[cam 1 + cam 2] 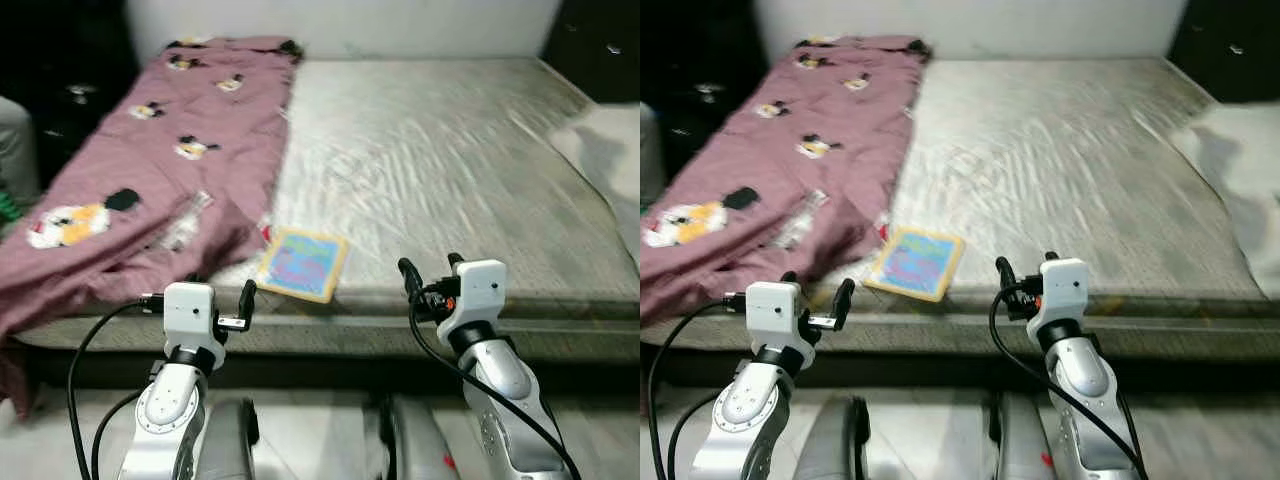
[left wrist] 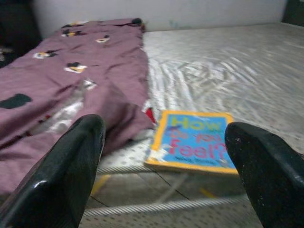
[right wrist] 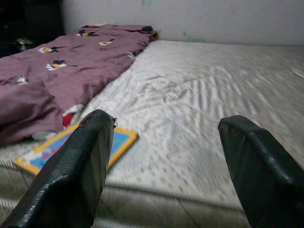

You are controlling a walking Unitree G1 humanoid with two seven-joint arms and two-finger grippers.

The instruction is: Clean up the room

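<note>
Left pincer (image 1: 220, 297) wide, empty, held before the bed's near edge; right pincer (image 1: 432, 272) likewise wide, empty. Thin yellow-bordered blue picture book (image 1: 301, 263), title "How do you feel?", lies flat at near edge of grey bare mattress (image 1: 430, 160), touching mauve cartoon-print blanket (image 1: 150, 170). Approach step; next likely reach to book.

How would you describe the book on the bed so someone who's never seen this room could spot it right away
Start with the bare grey mattress. On its left side lies a mauve blanket with cartoon prints. Just right of the blanket's lower edge, near the mattress's front edge, lies a flat book with a yellow border and blue cover, the only brightly coloured thing on the bare part.
</note>
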